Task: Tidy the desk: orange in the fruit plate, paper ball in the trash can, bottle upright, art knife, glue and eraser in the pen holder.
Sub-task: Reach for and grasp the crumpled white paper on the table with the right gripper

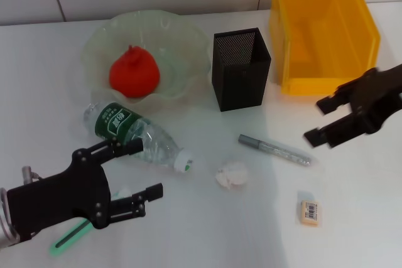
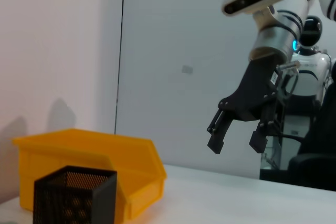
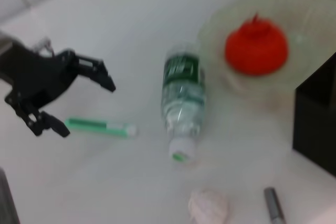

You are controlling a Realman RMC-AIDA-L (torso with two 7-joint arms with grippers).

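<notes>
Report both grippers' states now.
Left gripper: open, empty, above the green art knife.
Right gripper: open, empty, raised near the yellow bin.

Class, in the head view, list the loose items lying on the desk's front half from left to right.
green stick → bottle → paper ball → grey glue stick → eraser

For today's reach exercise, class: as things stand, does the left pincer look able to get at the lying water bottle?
Probably yes. The left pincer is open beside the water bottle, with nothing between them; the green art knife lies clear of that path.
</notes>
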